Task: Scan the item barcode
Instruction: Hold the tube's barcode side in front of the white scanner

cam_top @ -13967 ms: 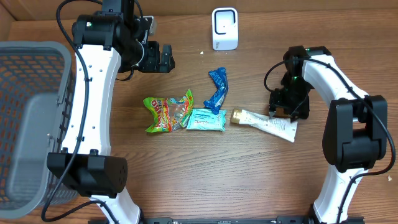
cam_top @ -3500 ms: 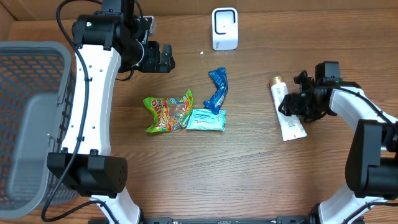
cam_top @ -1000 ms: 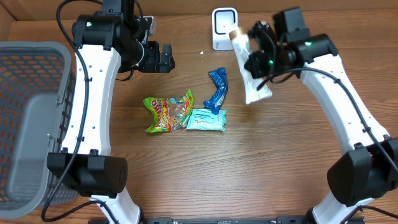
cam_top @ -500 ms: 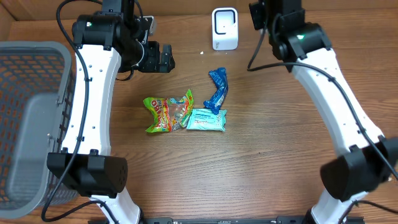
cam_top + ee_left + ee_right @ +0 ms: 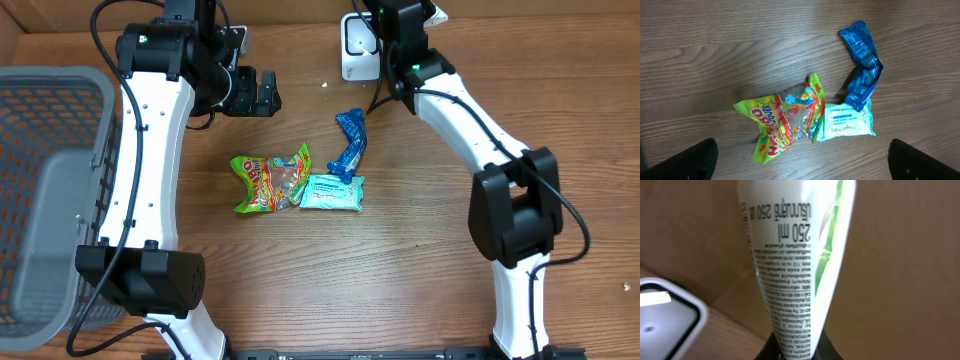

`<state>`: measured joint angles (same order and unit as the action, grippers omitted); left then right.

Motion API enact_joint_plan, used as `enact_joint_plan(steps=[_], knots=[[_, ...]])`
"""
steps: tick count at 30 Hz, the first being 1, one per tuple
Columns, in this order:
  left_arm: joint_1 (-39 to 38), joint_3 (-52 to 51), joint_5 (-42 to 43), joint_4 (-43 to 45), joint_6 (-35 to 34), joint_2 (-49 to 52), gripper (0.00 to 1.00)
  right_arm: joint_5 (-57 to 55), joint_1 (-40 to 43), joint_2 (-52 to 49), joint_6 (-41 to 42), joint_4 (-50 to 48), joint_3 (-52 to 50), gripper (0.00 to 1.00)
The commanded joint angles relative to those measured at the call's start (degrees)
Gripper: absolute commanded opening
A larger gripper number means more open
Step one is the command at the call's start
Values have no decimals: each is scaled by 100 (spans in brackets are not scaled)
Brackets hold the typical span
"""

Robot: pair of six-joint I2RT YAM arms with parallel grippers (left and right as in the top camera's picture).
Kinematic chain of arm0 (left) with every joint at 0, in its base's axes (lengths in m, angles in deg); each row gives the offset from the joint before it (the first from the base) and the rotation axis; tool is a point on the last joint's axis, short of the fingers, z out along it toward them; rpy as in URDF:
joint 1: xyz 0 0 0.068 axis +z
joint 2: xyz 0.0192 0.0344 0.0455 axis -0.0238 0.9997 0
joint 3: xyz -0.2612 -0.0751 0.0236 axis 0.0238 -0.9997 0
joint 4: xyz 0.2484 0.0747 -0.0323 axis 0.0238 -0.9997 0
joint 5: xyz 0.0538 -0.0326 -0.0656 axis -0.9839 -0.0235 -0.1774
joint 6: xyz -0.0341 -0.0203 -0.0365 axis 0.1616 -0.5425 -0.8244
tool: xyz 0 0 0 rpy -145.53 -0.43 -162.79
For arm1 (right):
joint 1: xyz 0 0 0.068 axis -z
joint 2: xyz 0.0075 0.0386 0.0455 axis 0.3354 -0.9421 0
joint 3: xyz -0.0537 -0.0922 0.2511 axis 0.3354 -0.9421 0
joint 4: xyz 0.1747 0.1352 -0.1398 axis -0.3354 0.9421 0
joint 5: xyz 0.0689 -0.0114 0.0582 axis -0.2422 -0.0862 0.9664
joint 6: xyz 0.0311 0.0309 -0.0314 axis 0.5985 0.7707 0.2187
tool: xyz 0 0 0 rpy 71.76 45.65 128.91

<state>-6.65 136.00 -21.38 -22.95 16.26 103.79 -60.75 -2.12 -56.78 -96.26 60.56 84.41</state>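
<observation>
White tube (image 5: 795, 255), green stalk print, small black text. Sits clamped in the right gripper (image 5: 796, 347), held up just beside the scanner (image 5: 361, 45). Left gripper (image 5: 257, 92) hangs spread wide near the packets (image 5: 790, 122).

The table (image 5: 400, 280) is matt, grained wood; the tube (image 5: 790, 255) smooth white plastic; the scanner (image 5: 665, 315) glossy white plastic. The candy bag (image 5: 785, 120) and blue wrapper (image 5: 862, 60) are crinkled, shiny film; the basket (image 5: 40, 150) grey mesh.

White arms (image 5: 152, 150), black joints (image 5: 142, 276), cables (image 5: 93, 35)
</observation>
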Motion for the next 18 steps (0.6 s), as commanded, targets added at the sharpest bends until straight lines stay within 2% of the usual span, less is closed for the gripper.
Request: enact_joint_plan(steps=[1,8,18], knots=[[-37,96,-17,-2,109,-26,100,-444,-81,-173,-922,-271,166,4],[-42,96,-15,-2,109,-26,99,-601,-83,-680,-1121,-358,166,4],[-37,96,-15,-2,109,-26,100,-520,-120,-909,-1119,-378,164,4]])
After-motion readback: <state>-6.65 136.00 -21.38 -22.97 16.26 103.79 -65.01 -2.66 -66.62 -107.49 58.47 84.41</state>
